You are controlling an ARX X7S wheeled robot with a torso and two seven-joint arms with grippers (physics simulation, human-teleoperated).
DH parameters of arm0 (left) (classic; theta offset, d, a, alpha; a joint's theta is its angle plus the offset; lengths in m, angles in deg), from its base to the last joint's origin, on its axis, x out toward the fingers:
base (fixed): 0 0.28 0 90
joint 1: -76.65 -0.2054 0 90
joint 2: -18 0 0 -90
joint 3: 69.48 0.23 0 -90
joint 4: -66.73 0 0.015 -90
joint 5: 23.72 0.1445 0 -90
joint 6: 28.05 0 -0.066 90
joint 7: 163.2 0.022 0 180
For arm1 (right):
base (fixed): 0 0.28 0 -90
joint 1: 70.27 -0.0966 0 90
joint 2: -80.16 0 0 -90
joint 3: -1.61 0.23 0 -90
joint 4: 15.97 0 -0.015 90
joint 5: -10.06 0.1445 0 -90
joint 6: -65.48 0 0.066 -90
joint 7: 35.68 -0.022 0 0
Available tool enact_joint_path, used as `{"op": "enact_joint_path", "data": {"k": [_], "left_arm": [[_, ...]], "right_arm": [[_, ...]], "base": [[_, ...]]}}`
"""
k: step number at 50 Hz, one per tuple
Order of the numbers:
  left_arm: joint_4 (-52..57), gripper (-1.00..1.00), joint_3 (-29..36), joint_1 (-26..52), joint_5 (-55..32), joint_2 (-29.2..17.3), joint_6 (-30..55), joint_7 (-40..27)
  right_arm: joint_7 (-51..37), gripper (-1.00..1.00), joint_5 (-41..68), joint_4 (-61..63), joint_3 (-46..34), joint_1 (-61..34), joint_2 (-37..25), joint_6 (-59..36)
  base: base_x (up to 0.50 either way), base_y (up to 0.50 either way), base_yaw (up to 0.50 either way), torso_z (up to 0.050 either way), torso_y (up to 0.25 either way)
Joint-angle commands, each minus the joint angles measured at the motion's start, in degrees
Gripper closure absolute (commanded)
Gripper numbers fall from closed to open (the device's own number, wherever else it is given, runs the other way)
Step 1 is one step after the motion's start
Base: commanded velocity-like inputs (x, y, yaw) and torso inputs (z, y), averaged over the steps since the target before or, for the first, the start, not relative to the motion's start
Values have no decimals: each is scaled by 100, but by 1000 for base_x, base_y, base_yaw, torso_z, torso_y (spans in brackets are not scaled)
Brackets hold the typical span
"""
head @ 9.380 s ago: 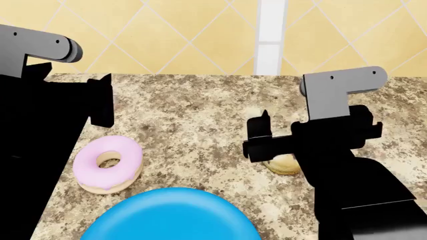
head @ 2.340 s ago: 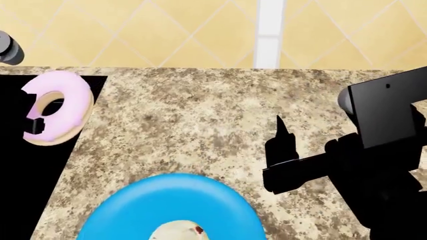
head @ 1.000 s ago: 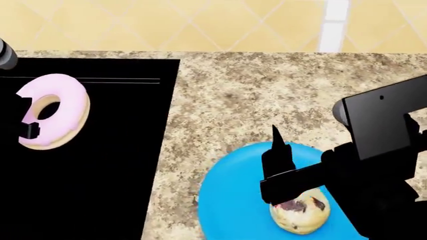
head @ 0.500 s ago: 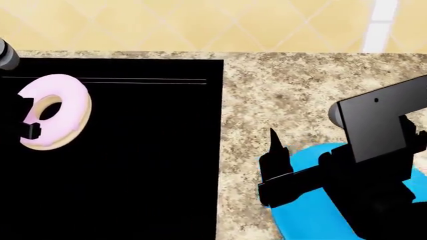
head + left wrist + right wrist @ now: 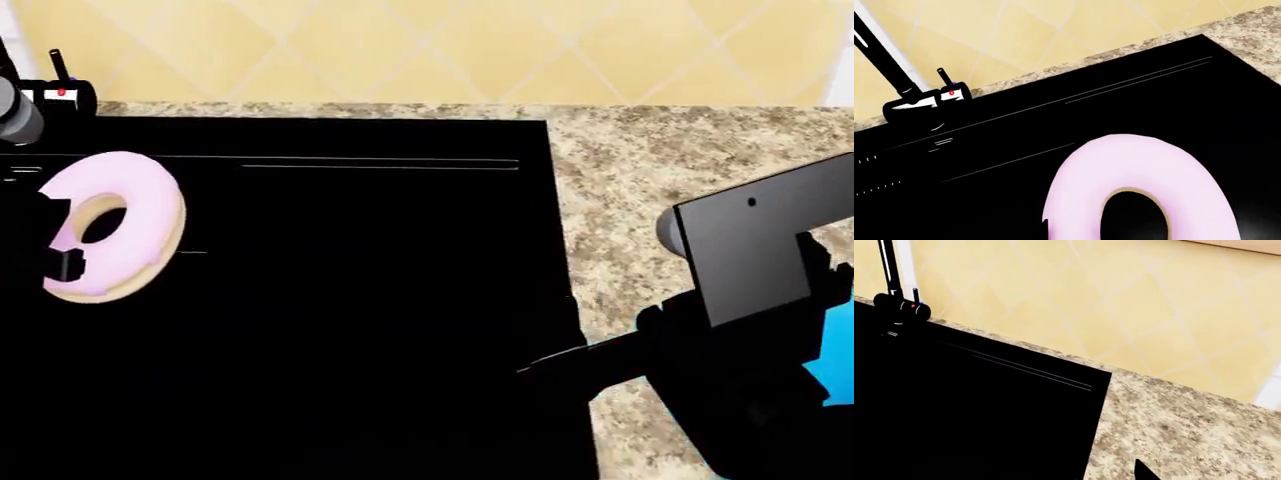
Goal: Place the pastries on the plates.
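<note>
One pastry shows: the pink-iced ring doughnut [image 5: 110,225], held up on edge at the far left of the head view, its hole facing the camera. Dark parts of the left gripper [image 5: 56,240] overlap its left rim, so the gripper seems closed on the doughnut, though black fingers against a black background make the exact contact hard to read. In the left wrist view the doughnut [image 5: 1141,185] fills the lower part of the picture, hanging over the black sink basin [image 5: 1054,125] and touching no surface that can be seen. The right gripper [image 5: 567,352] reaches from the right side of the head view over the basin's right edge; only a thin dark finger line shows there and a single fingertip [image 5: 1142,471] in the right wrist view, so how far it is open cannot be told, and nothing is seen in it. One sliver of the bright blue plate [image 5: 830,355] peeks out at the right edge, mostly hidden behind the right arm. The speckled granite counter [image 5: 641,170] runs as a narrow strip behind the basin and widens to its right, bare where visible. One black faucet [image 5: 895,295] with a red mark stands at the basin's back edge, before the yellow tiled wall [image 5: 400,50].
</note>
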Motion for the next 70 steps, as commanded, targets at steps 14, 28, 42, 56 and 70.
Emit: {"op": "enact_joint_path", "data": {"k": [14,28,42,56,70], "left_arm": [[150,100,-109,-92,-274,-215,8,-143],[35,100,-10,-81,-264,-174,-118,-191],[25,100,42,-117,-318,-185,-192,-246],[-18,100,81,-73,-374,-203,-223,-282],[-44,100,81,-82,-458,-208,-257,-352]], "right_arm": [[-48,-100,33,-9,-36,-10,15,13],[-75,-100,39,-14,-64,-26,23,19],[-74,-100,52,29,-78,51,-5,54],[-122,-100,106,49,-46,47,-37,54],[-114,-100,102,30,-26,147,-13,158]], "base": [[0,355,0,0,1],[0,354,0,0,0],[0,355,0,0,1],[0,354,0,1,1],[-1,354,0,0,0]]}}
